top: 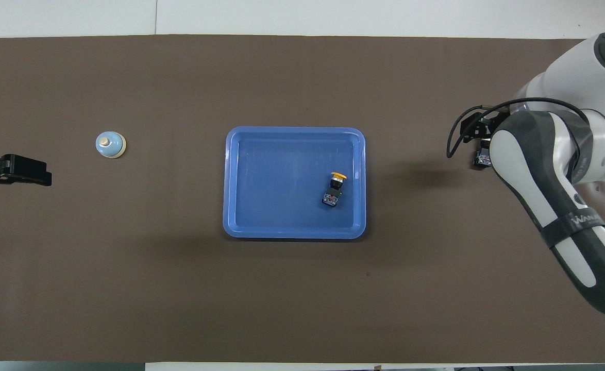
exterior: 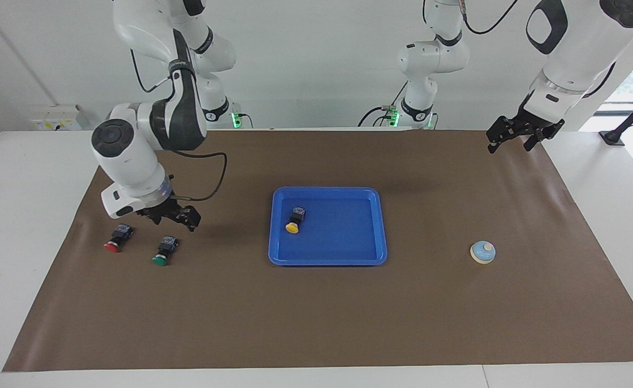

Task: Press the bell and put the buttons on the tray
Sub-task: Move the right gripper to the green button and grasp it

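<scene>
right gripper (exterior: 168, 215) hanging open, empty, over green button (exterior: 163, 251) | red button (exterior: 115, 239) lying beside | yellow button (exterior: 294, 221) sitting in tray (exterior: 367, 226) | left gripper (exterior: 516, 134) waiting open | bell (exterior: 482, 252) standing at left arm's end

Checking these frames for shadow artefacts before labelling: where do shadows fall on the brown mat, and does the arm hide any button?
Facing view: a soft shadow lies on the brown mat under the right claw, beside the green-capped push-button. Overhead view: a dark patch lies beside the shallow blue plastic tray; the right arm hides the red-capped push-button.
</scene>
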You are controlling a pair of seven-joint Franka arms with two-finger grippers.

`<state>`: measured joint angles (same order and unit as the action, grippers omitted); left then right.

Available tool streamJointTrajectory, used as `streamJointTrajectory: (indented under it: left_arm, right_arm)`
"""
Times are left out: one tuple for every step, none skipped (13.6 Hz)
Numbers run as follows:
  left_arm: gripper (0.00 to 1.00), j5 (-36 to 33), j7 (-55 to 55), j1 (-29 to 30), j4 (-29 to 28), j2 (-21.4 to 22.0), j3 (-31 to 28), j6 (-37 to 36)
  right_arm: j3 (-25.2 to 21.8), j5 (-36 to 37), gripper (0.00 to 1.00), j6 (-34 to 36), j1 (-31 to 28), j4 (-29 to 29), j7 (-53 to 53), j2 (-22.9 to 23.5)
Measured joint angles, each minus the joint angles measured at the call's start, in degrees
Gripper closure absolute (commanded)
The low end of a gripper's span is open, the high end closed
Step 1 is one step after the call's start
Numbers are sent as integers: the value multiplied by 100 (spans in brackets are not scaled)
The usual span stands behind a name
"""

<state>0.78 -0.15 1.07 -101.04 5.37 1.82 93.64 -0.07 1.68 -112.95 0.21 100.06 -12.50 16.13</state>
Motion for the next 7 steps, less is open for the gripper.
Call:
streamJointTrajectory:
  left_arm:
    - [0, 0, 0, 0, 0, 0, 0, 0]
    - [0, 0, 0, 0, 0, 0, 0, 0]
    - [0, 0, 0, 0, 0, 0, 0, 0]
    - [0, 0, 0, 0, 0, 0, 0, 0]
    - [0, 0, 0, 0, 0, 0, 0, 0]
    - [0, 0, 0, 0, 0, 0, 0, 0]
    - [0, 0, 0, 0, 0, 0, 0, 0]
  right_arm:
    - [-1, 9, 0, -317, -174, 212, 245, -10]
    - [-1, 18, 0, -718, -322, 467, 436, -17]
    - [-1, 21, 0, -1087, -438, 718, 561, -18]
    - [0, 24, 0, -1401, -509, 939, 618, -13]
    - [0, 28, 0, -1648, -530, 1109, 623, 2]
    - [9, 30, 0, -1857, -528, 1221, 623, 38]
    - [22, 33, 0, -2038, -526, 1286, 623, 91]
